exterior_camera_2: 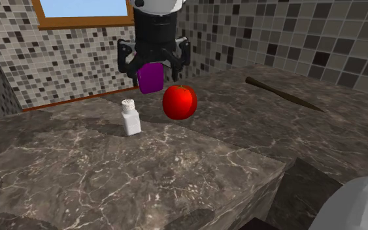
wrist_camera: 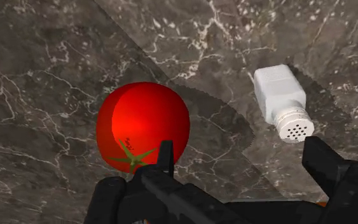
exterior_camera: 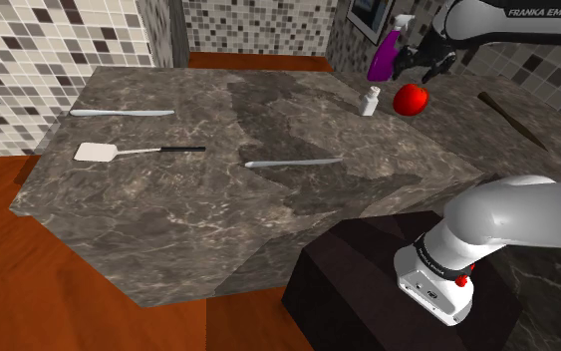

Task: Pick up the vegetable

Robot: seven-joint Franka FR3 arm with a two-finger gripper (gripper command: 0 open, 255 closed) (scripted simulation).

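The tool (exterior_camera_2: 153, 70) hangs open just above the tomato (exterior_camera_2: 179, 102), shaker (exterior_camera_2: 131, 117) near it, both well back from the counter (exterior_camera_2: 228, 153) edge.

Red tomato (exterior_camera: 411, 98) on the dark marbled tabletop (exterior_camera: 218, 214), just beside a white shaker (exterior_camera: 370, 101); black end effector (exterior_camera: 417, 70) close above, fingers spread; purple spray bottle (exterior_camera: 384, 55) behind; silver knife (exterior_camera: 123, 113) far left; white-headed spatula (exterior_camera: 139, 152) near it; second knife (exterior_camera: 293, 162) nearer the middle; dark stick (exterior_camera: 512, 120) at right.
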